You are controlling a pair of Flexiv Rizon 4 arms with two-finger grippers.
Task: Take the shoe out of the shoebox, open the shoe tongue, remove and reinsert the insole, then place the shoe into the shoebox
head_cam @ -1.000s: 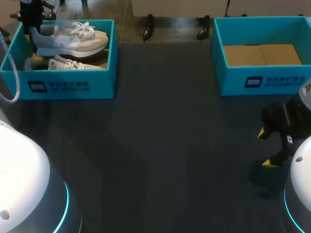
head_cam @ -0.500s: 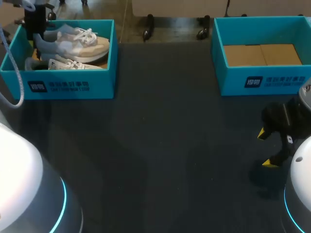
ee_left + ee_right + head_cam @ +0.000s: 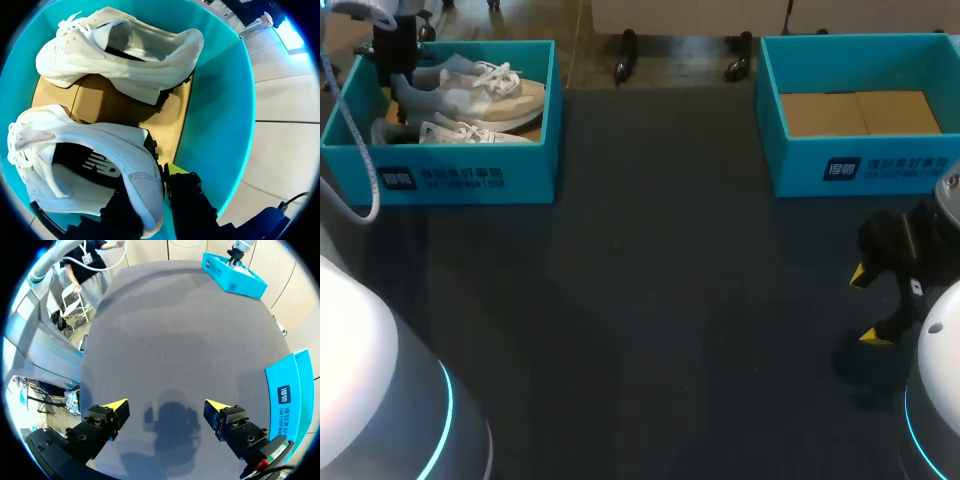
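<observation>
Left fingers [image 3: 175, 171] are clamping the shoe [image 3: 470, 88] by its heel inside the left shoebox [image 3: 450, 178]. Shoe is sitting lower in that shoebox than a second ago, so it's going down, not coming out. Right fingers [image 3: 114, 409] are hanging apart, well clear of that shoebox.

Shoebox [image 3: 470, 180]: teal — black print, brown card floor.
Shoe [image 3: 100, 165]: white, grey heel patch, black insole.
Second shoe [image 3: 120, 50]: cream-white.
Table [image 3: 670, 300]: dark grey — plain.
Right gripper [image 3: 165, 407]: black, yellow tips.
</observation>
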